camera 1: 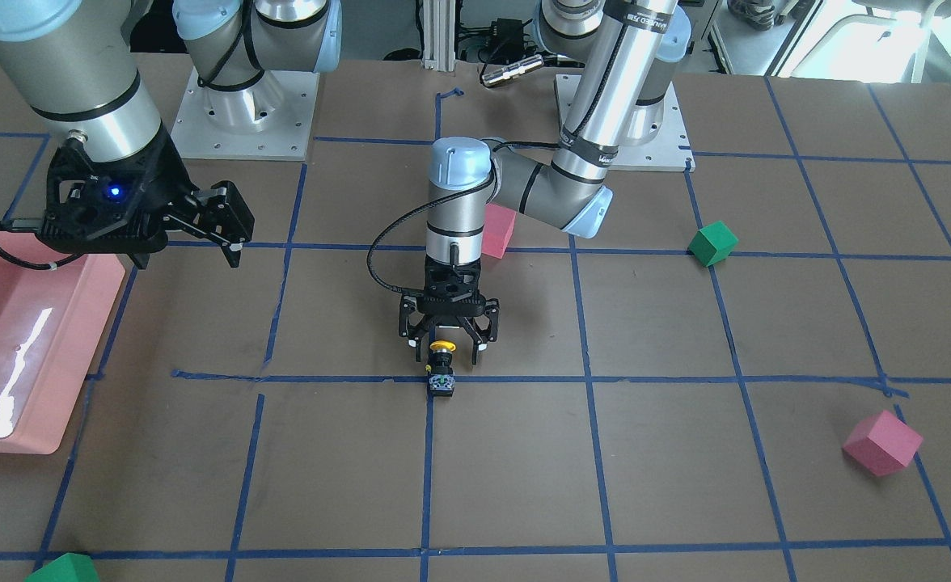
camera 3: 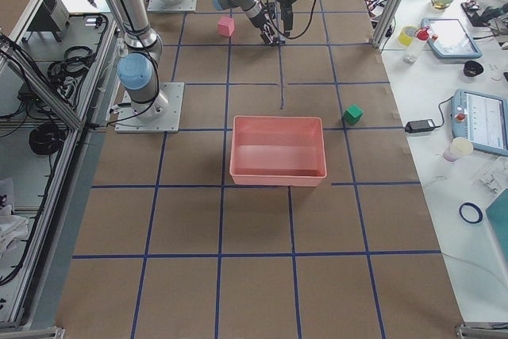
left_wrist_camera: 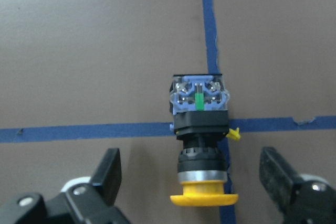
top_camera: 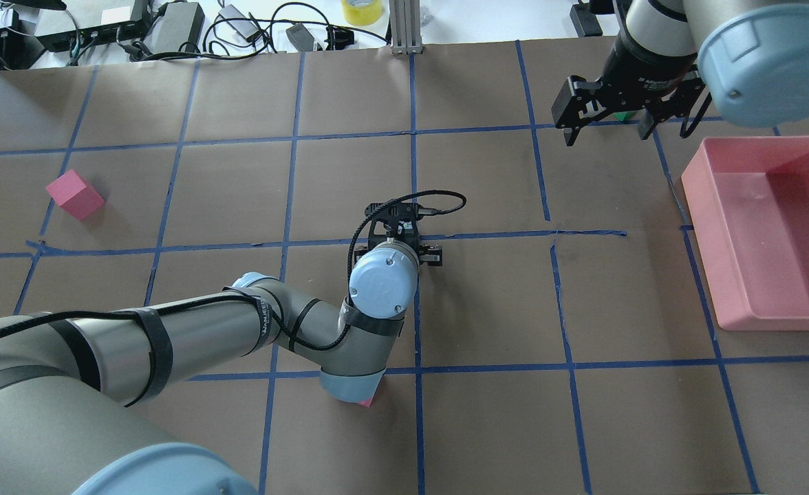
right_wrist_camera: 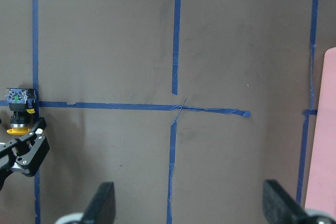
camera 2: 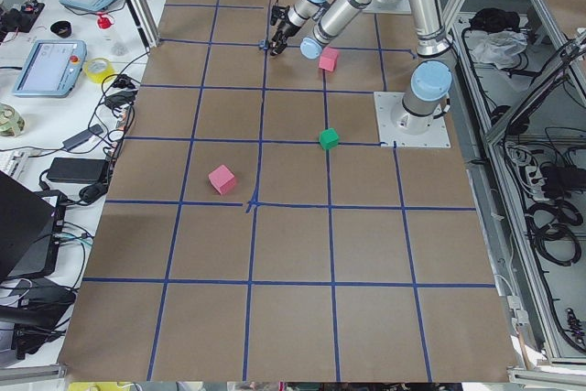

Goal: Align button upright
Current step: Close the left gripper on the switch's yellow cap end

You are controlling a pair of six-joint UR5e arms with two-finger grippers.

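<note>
Brown paper crossed with blue tape lines covers the counter (camera 1: 686, 485), and on one crossing we see the small push-button (left_wrist_camera: 201, 129) with a round yellow cap, black body and blue-grey base, lying on its side rather than upright. Our left hand (camera 1: 446, 344) hangs over it pointing down, fingers spread wide, the yellow cap between them touching neither and the base pointing away past the fingertips. Our right hand (top_camera: 607, 132) hovers well apart from the push-button, fingers apart and holding nothing, with a pink plastic tray (top_camera: 704, 234) near it.
</note>
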